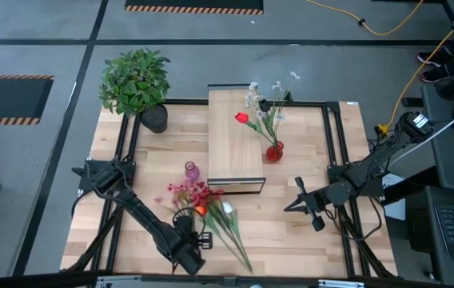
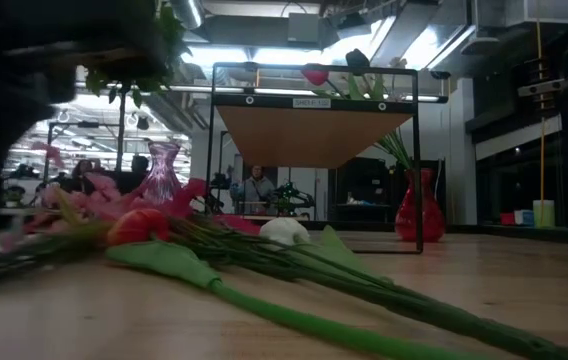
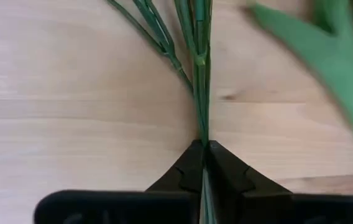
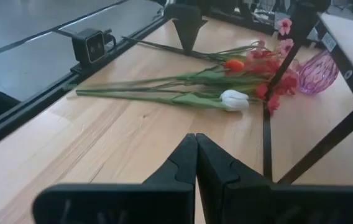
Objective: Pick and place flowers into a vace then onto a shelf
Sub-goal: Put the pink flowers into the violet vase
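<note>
Pinching several thin green stems partway up, the left gripper (image 3: 202, 149) sits low over the near edge of the light-wood counter (image 1: 307, 240), clenched on stems from the loose artificial flowers (image 1: 205, 210). Gripping there probably leaves the cut ends free to go down into a vase. The bunch lies flat, fanned out in front of the raised light-wood shelf with a dark frame (image 1: 231, 140); I can make out an orange bloom, a white tulip and a cluster of pink ones, though the exact stem count is unclear. Two vases show: a pink glass vase (image 1: 192, 170) standing empty beside the pile, and a red vase (image 1: 274, 151) already holding stems beside the shelf. One bushy potted plant (image 1: 135, 80) stands at the far corner. The right gripper (image 1: 300, 202) waits clenched and empty, right of the shelf.
</note>
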You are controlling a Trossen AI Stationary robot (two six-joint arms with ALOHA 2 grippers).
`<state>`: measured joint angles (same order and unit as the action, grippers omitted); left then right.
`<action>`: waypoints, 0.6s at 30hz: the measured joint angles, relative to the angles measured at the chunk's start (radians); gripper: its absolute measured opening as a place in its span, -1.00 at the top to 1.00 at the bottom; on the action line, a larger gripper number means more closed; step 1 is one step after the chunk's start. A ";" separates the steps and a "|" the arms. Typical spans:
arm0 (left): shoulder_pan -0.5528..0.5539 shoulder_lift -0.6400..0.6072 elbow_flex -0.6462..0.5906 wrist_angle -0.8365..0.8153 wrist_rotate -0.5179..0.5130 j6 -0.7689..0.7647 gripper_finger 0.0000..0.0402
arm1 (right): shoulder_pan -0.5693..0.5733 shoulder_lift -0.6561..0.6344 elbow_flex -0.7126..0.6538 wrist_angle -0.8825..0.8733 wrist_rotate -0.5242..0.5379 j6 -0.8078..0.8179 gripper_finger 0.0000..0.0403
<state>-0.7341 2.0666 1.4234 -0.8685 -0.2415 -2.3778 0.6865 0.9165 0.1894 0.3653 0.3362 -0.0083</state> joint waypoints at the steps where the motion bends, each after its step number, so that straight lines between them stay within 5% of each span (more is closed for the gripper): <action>1: -0.001 -0.006 -0.002 -0.027 0.017 0.000 0.94 | 0.000 0.000 0.000 0.008 0.000 0.000 0.96; 18: -0.033 -0.039 -0.002 -0.163 0.056 0.017 0.80 | -0.001 0.000 0.000 0.037 0.000 -0.027 0.96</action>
<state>-0.7670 2.0277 1.4216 -1.0313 -0.1857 -2.3611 0.6857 0.9165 0.1894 0.4019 0.3362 -0.0349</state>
